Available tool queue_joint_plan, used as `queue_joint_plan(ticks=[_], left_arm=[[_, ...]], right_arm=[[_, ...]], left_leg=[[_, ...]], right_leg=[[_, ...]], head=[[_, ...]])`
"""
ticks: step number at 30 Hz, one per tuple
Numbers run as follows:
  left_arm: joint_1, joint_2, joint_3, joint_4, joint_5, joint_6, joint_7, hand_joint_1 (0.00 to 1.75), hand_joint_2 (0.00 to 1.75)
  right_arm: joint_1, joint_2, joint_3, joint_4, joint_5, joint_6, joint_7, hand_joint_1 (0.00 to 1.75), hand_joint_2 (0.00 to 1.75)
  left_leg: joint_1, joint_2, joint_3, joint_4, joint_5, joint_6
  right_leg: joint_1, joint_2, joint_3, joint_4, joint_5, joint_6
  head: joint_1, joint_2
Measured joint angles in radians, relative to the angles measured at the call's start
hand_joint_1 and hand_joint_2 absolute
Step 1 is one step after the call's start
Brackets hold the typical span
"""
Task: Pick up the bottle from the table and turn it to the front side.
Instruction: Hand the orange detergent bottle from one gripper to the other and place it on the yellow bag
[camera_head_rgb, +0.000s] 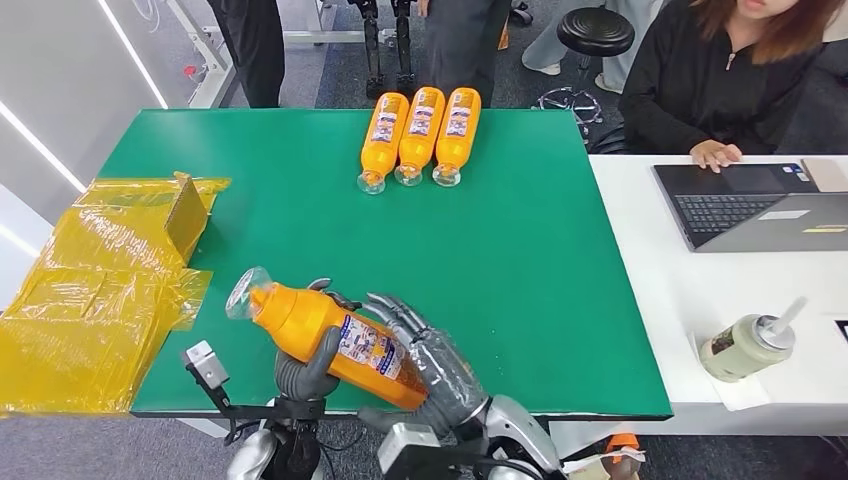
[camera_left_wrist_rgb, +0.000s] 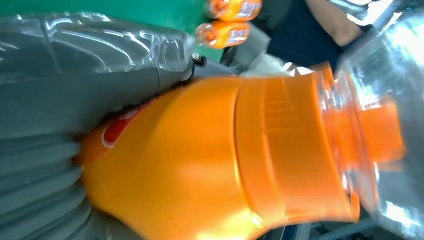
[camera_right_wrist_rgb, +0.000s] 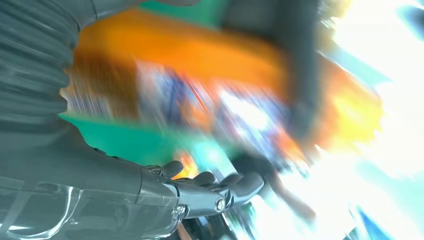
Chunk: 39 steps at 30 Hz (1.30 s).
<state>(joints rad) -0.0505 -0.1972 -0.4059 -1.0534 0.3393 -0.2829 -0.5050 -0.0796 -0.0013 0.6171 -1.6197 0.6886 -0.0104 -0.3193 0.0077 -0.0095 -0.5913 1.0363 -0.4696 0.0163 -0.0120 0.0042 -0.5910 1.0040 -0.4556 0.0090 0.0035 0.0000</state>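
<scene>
Both hands are at the bottle (camera_head_rgb: 330, 338) above the tabletop's (camera_head_rgb: 520, 270) near edge: the left hand (camera_head_rgb: 305, 368) wraps its middle, the right hand (camera_head_rgb: 430, 365) is open at its base, label up, cap pointing left. Three bottles (camera_head_rgb: 420, 135) lie at the far edge.

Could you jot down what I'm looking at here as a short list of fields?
Held item: orange plastic bottle with a clear cap, label facing up
Left hand: grips the bottle from below
Right hand: open at the bottle's base end
Surface: green table
Also there: three matching orange bottles lying in a row; a cardboard box covered in yellow tape
Bystander: seated person at a laptop
</scene>
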Motion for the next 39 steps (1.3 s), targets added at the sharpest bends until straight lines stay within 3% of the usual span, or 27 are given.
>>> queue_joint_plan(ticks=[8,19,21,24,26,32,39], left_arm=[[-0.010,0.000,-0.005,0.008,0.020,0.024,0.001,1.75,1.75],[-0.010,0.002,-0.005,0.008,-0.065,0.086,-0.033,1.75,1.75],[-0.011,0.006,-0.005,0.003,-0.187,0.171,-0.057,1.75,1.75],[-0.016,0.029,-0.004,-0.041,-0.511,0.385,-0.074,1.75,1.75],[-0.021,0.049,0.000,-0.092,-0.688,0.465,-0.060,1.75,1.75],[-0.018,0.099,0.018,-0.225,-0.927,0.506,-0.003,1.75,1.75],[-0.004,0.239,0.020,-0.347,-1.118,0.508,0.075,1.75,1.75]], right_arm=[[0.135,-0.020,-0.151,-0.288,-0.265,-0.126,-0.278,0.00,1.75],[0.211,-0.020,-0.237,-0.392,-0.347,-0.216,-0.370,0.00,1.75],[0.221,-0.021,-0.239,-0.393,-0.347,-0.238,-0.373,0.00,1.75],[0.235,-0.024,-0.239,-0.393,-0.346,-0.259,-0.365,0.00,1.75],[0.238,-0.028,-0.239,-0.392,-0.346,-0.257,-0.353,0.00,1.75],[0.238,-0.039,-0.239,-0.387,-0.348,-0.226,-0.338,0.00,1.75],[0.236,-0.060,-0.248,-0.344,-0.376,-0.192,-0.358,0.00,1.75]], left_leg=[[0.000,0.000,-0.001,0.000,-0.001,-0.001],[0.000,0.001,-0.001,0.000,-0.001,-0.001],[0.000,0.001,-0.001,0.000,-0.001,-0.001],[0.000,0.001,-0.001,0.000,-0.001,-0.001],[0.000,0.001,-0.001,0.000,0.000,-0.001],[0.001,0.001,-0.001,-0.001,0.000,-0.002],[0.001,0.001,0.000,-0.001,0.000,-0.003]], right_leg=[[0.000,0.001,-0.001,0.000,0.000,0.000],[0.000,0.001,-0.001,0.000,0.000,0.000],[0.000,0.001,-0.001,0.000,0.000,0.000],[0.000,0.001,-0.001,0.000,0.000,0.000],[0.000,0.001,-0.001,0.001,0.000,0.000],[0.000,0.001,-0.001,0.001,0.000,0.000],[0.000,0.001,-0.001,0.002,-0.001,-0.002]], head=[[0.000,0.000],[0.000,0.000],[0.000,0.000],[0.000,0.000],[0.000,0.000],[0.000,0.000],[0.000,0.000]])
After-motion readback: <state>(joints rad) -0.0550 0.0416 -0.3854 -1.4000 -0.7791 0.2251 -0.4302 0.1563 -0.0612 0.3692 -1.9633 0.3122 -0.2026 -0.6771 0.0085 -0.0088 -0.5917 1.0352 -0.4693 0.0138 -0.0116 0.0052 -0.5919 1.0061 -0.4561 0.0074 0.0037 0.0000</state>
